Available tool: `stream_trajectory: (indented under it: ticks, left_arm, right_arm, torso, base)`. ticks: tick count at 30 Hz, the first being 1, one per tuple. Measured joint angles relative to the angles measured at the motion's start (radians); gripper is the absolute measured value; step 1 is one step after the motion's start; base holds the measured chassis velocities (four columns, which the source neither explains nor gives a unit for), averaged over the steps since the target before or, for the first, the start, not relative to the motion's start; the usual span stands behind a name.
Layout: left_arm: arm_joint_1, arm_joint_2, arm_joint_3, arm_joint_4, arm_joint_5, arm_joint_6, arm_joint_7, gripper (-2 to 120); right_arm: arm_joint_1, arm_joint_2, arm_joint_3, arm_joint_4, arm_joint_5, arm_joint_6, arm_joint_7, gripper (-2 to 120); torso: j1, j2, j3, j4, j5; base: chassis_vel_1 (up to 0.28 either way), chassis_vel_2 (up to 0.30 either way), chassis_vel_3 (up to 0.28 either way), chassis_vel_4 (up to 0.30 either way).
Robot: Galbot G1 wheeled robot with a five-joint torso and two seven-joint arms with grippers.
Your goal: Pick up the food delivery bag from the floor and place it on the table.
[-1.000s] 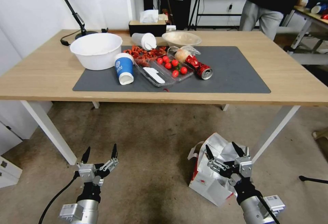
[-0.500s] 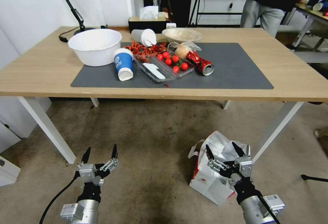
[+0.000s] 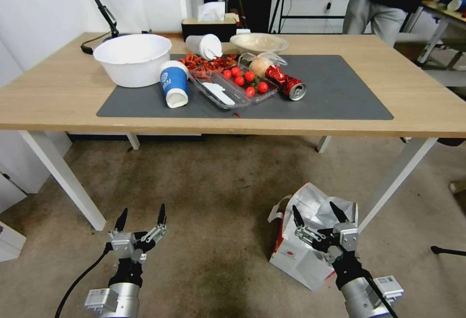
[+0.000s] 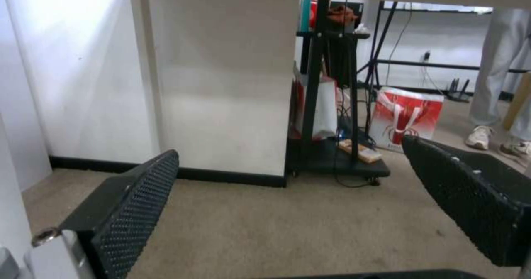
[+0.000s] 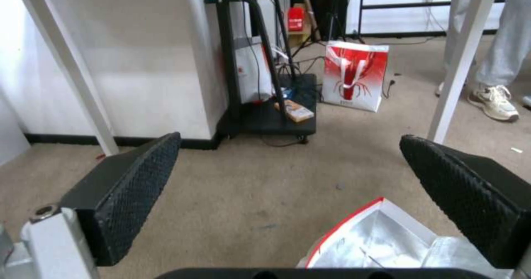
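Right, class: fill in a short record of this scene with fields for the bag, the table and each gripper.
bag: food delivery bag on the floor, mouth open, foil lining showing
table: table, grey mat bearing a white bowl, cups, tomatoes and a can
right gripper: right gripper open, above the bag
left gripper: left gripper open, over bare floor

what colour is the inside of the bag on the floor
Crinkled silver foil, edged in red; the bag shows it best in the right wrist view.
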State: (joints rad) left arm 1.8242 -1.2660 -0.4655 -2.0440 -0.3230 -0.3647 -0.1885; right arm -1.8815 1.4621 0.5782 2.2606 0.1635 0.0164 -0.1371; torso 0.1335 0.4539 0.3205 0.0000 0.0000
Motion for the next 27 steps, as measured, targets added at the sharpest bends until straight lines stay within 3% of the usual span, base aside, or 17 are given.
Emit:
stream_trajectory:
  ticks: [27]
  left_arm:
    - [0.000, 0.000, -0.003, 0.000, 0.008, 0.000, -0.002, 100]
  right_arm:
    - [0.001, 0.000, 0.003, -0.008, 0.001, 0.008, -0.002, 100]
  torso:
    - [-0.036, -0.112, -0.076, 0.0000, 0.0000]
  base:
    - [0.000, 0.000, 0.000, 0.000]
